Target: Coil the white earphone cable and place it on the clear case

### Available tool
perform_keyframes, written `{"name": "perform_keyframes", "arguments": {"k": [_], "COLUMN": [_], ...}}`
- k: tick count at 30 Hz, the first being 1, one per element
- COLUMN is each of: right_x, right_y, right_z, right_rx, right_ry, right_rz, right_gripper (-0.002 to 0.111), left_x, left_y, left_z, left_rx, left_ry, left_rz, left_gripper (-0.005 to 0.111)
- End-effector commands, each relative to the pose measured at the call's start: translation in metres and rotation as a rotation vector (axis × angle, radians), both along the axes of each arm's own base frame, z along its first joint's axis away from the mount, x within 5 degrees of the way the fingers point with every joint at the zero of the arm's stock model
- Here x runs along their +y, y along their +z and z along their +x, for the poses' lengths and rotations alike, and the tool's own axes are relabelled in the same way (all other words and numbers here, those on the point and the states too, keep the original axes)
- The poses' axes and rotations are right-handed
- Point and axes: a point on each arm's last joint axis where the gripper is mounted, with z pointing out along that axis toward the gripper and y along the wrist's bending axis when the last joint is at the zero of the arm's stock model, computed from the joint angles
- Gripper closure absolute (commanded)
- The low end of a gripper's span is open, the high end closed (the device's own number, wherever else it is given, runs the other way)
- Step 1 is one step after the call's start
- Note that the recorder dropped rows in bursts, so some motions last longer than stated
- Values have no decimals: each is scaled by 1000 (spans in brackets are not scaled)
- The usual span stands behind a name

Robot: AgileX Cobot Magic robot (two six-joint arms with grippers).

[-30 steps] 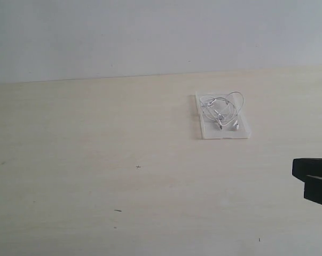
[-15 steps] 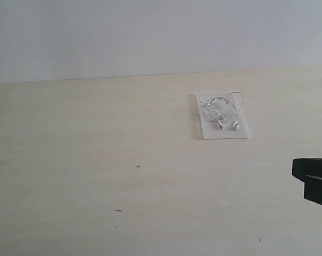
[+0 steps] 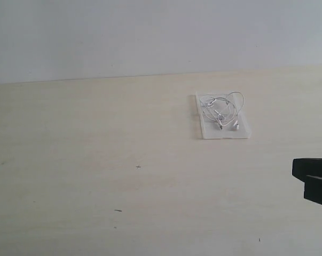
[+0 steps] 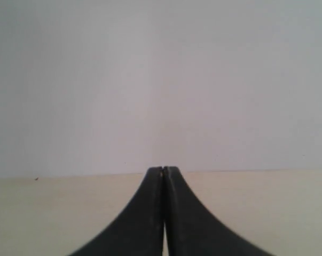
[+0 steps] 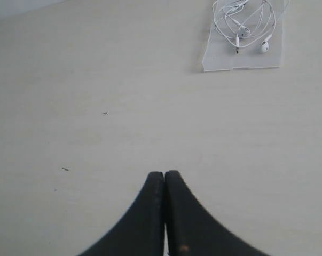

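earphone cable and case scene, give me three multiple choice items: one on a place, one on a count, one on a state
1. Where does the white earphone cable lie?
A. bundled on the clear case
B. beside the case, apart from it
C. hanging off the table edge

2. How many earbuds show in the right wrist view?
A. one
B. two
C. four

3. What state is the right end effector in?
A. wide open
B. shut on the cable
C. shut and empty

Answers:
1. A, the loose loops sit within the case's outline.
2. B, two white buds lie side by side near the case's edge.
3. C, its fingers meet with nothing between them, and it is far from the cable.
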Motion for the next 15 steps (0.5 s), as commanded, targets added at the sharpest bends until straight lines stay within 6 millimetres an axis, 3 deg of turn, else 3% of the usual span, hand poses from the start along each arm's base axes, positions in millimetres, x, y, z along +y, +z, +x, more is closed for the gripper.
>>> {"name": "perform_keyframes", "arguments": {"k": [1, 3, 9, 15], "right_x": [-1, -1, -1, -1], "right_y": [-1, -1, -1, -1], "right_z": [-1, -1, -1, -1], "right_rx": [-2, -2, -2, -2], "right_ry": [-3, -3, -3, -3], "right_rz": [-1, -1, -1, -1], "right_gripper": [108, 108, 108, 108], "left_x": [-2, -6, -9, -3], "left_y": [-13, -22, -21, -34], "left_z": [3, 5, 5, 6], "left_rx": [18, -3, -60, 72], "left_ry": [-24, -71, -117, -26], "left_rz": [4, -5, -127, -210], "left_gripper": [107, 107, 107, 107]}}
